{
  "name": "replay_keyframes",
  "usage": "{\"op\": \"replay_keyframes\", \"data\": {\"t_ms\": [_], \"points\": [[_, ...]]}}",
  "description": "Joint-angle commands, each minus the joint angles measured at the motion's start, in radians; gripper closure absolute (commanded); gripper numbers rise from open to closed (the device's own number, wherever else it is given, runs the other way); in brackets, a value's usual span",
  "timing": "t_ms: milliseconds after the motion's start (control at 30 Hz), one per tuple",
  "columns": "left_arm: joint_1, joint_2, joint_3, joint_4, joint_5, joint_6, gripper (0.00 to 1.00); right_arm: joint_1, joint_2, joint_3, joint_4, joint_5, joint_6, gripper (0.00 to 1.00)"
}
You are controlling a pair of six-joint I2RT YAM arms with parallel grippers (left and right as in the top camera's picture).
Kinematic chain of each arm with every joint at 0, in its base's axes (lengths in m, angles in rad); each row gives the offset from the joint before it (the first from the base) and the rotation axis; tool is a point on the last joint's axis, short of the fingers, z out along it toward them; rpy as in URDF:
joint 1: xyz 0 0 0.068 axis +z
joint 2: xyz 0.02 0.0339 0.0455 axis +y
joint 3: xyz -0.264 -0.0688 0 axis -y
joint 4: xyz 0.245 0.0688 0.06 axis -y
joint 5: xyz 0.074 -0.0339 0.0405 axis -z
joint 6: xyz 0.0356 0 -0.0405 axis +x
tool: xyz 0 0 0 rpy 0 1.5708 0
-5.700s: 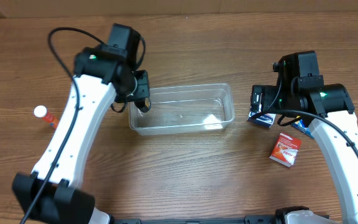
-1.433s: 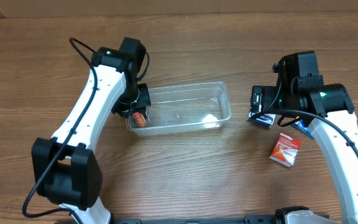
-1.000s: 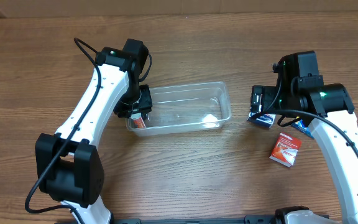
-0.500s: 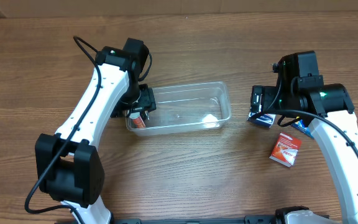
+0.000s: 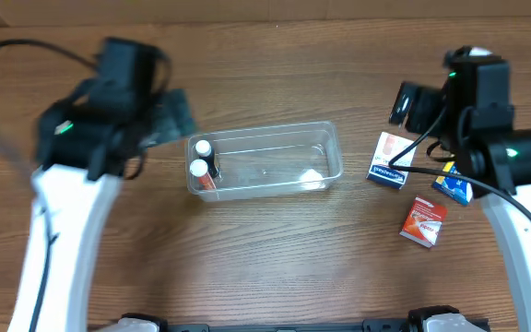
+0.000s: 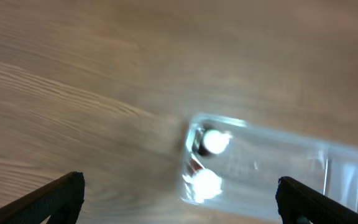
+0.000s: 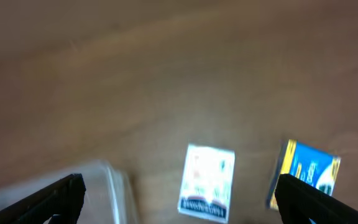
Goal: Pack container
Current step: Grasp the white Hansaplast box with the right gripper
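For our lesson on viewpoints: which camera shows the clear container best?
Overhead: the whole container appears sharp, two white-capped bottles at its left end. Left wrist shows it blurred and cut off; right wrist catches only a blurred corner.

The worktop point(image 5: 275, 267) is brown wood with a fine, darker grain. The container point(image 5: 275, 138) is clear and without colour. The two bottles point(image 5: 198, 168) in it have white caps, and one shows an orange-red label. Toward the right edge are a white box point(image 5: 387, 157) with a blue band, a blue and yellow box point(image 5: 456, 187) and a red box point(image 5: 423, 222).
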Motion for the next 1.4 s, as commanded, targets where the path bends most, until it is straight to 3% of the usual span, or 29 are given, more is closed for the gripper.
{"op": "replay_keyframes", "data": {"t_ms": [0,200,467,1367], "points": [[0.163,-0.032,0.018,0.012,0.066,0.039,0.00,-0.003,0.105,0.010,-0.009,0.036,0.023,0.00],[0.320,0.008,0.016,0.003,0.119,0.108,0.00,-0.035,0.328,0.010,-0.055,0.048,0.086,0.00],[0.325,0.057,0.016,0.002,0.127,0.113,0.00,-0.081,0.539,-0.032,-0.068,-0.049,0.071,0.00],[0.325,0.065,0.016,0.000,0.144,0.113,0.00,-0.081,0.564,-0.226,0.121,-0.072,0.049,0.00]]}}
